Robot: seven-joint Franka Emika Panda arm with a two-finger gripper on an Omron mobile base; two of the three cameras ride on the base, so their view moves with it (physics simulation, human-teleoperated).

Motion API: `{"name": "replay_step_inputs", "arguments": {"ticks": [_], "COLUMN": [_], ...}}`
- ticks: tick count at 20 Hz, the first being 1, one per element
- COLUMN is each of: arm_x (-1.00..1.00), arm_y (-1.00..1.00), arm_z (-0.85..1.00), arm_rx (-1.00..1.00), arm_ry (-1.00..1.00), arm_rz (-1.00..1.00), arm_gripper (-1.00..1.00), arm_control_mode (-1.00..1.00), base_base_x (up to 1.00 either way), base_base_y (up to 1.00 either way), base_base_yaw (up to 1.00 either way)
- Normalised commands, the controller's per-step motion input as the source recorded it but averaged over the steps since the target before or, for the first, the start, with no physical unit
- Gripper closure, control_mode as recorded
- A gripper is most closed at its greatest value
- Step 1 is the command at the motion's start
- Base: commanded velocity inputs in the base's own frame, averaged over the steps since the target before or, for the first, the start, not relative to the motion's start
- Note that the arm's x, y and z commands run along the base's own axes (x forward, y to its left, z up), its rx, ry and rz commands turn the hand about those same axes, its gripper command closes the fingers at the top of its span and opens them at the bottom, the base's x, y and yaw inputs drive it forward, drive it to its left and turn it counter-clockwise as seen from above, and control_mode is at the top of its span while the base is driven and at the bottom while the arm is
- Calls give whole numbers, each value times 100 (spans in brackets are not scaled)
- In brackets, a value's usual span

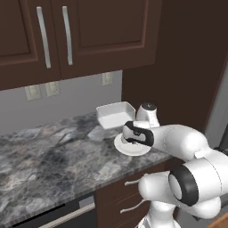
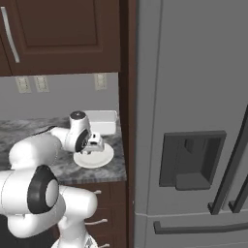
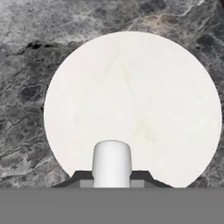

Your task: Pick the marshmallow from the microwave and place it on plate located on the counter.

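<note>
Your gripper [image 3: 112, 181] is clamped on the marshmallow [image 3: 112, 162], directly over the plate [image 3: 131, 96]; release too high and it may bounce onto the counter [image 3: 26, 65].

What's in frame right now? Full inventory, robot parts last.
marshmallow: 1, white, held in the claw above the plate
plate: 1, white, round, on the counter near its right end
tray: 1, white, rectangular, on the counter behind the plate
counter: 1, grey mottled stone, over dark brown cabinets
upper cabinets: dark brown, silver handles, above the counter
outlets: 3 plates, off-white, on the grey back wall
fridge: 1, grey, right of the counter
arm: 1, white with dark joints, reaching over the plate
claw: 1, dark tips, shut on the marshmallow
</note>
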Motion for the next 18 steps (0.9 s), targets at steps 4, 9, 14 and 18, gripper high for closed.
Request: {"name": "replay_step_inputs", "arguments": {"ticks": [4,9,14,18], "arm_x": [28,20,37,26], "arm_y": [0,3,0,0], "arm_z": [-21,-12,-31,-36], "arm_rx": [0,0,0,0], "arm_ry": [9,6,0,0], "arm_rz": [0,0,0,0], "arm_gripper": [100,100,100,100], "arm_control_mode": [-100,-100,-100,-100], "base_base_x": [0,0,0,0], "base_base_y": [0,0,0,0], "base_base_yaw": [0,0,0,0]}}
